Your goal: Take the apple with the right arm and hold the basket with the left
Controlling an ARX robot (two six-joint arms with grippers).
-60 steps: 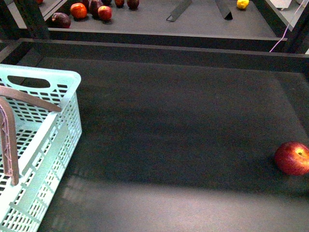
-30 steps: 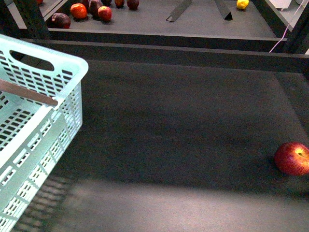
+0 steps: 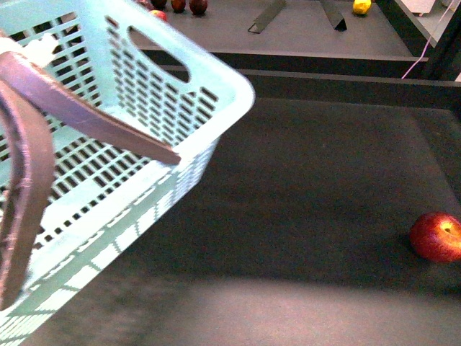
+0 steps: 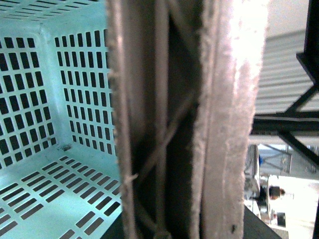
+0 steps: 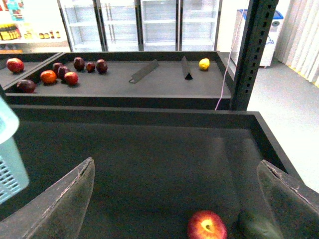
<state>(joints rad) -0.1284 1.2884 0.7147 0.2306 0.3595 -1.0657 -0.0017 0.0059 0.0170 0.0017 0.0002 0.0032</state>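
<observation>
The red apple (image 3: pixel 436 238) with a yellowish stem patch lies on the dark table at the far right. In the right wrist view the apple (image 5: pixel 206 225) shows between the wide-open fingers of my right gripper (image 5: pixel 175 163), touching neither. The light-turquoise slotted basket (image 3: pixel 166 94) is lifted and tilted at the left. Its brown handles (image 3: pixel 32 180) reach over it. In the left wrist view my left gripper (image 4: pixel 179 119) is shut on the basket and the basket's brown handle fills the middle, with the basket's inside (image 4: pixel 50 99) beside it. The right gripper is out of the front view.
A raised rim (image 3: pixel 324 79) bounds the table at the back. Behind it a shelf holds small dark-red and orange fruits (image 5: pixel 60 74), a yellow lemon (image 5: pixel 204 63) and two metal wedges (image 5: pixel 144 70). A dark post (image 5: pixel 254 50) stands at the right. The basket's corner (image 5: pixel 10 159) shows beside the right gripper.
The basket has risen and swung up and to the right, tilting, and now fills the left of the front view. The apple has not moved.
</observation>
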